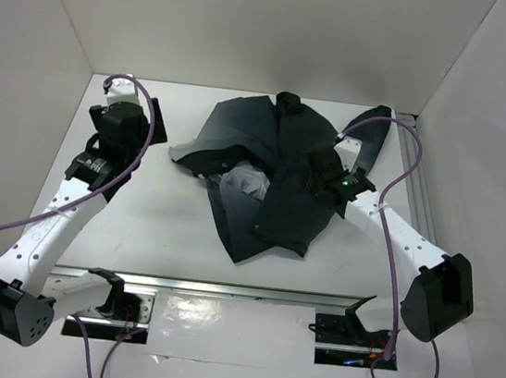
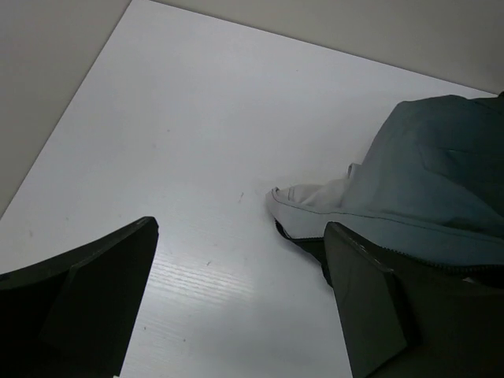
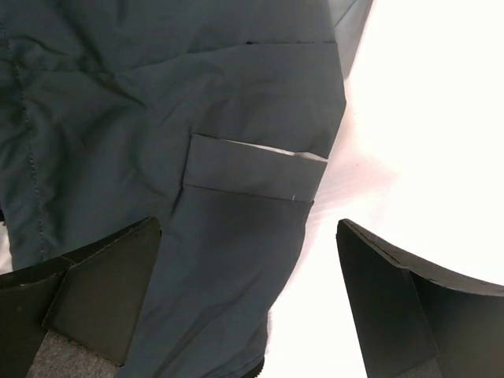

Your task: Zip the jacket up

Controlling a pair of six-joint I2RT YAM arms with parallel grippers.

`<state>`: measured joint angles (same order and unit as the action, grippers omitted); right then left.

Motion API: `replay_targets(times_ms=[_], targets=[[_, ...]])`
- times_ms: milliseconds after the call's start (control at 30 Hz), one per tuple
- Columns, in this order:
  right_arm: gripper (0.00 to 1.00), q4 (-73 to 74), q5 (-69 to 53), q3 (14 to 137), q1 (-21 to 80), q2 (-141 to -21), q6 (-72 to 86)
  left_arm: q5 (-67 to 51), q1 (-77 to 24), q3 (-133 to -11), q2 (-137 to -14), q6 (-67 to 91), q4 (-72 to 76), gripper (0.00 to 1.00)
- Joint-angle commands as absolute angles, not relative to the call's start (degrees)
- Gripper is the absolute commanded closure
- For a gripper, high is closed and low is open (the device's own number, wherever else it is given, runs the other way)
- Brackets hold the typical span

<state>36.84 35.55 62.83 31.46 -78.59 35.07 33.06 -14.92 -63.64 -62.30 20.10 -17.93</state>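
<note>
White table (image 1: 169,225): one jacket (image 1: 279,169), two hands (image 2: 240,228) (image 3: 248,224)

Plain dark charcoal jacket (image 1: 275,201), no print, with pale grey lining (image 1: 246,184) showing; between the black fingers (image 3: 102,291) of the right gripper (image 3: 248,224) it reads slate blue-grey. White table (image 1: 164,224), and beside the left gripper's (image 2: 240,228) black fingers the hem is light grey. Purple cable (image 1: 153,129), green light (image 1: 344,180).
</note>
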Motion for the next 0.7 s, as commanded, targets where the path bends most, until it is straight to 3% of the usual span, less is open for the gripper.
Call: replay_targets(times_ms=[0, 200, 467, 533, 667], targets=[[0.0, 34.45, 37.08, 62.23, 31.29, -76.46, 35.94, 30.41, -14.85, -64.42, -60.56, 22.41, -18.81, 0.0], [0.0, 34.45, 35.51, 61.0, 33.04, -73.74, 36.47, 28.49, -16.79, -63.27, -57.83, 21.35, -18.09, 0.0], [0.0, 33.24, 30.25, 61.0, 39.89, -72.69, 35.86, 13.57, -19.42, -68.91, -66.17, 22.85, -26.54, 0.05], [0.05, 32.61, 29.71, 59.86, 42.09, -72.69, 38.83, 12.74, -21.44, -68.91, -67.67, 23.37, -27.59, 0.06], [0.05, 27.09, 21.28, 57.75, 46.22, -73.91, 40.07, 13.54, -26.8, -71.36, -73.82, 23.91, -30.5, 0.06]])
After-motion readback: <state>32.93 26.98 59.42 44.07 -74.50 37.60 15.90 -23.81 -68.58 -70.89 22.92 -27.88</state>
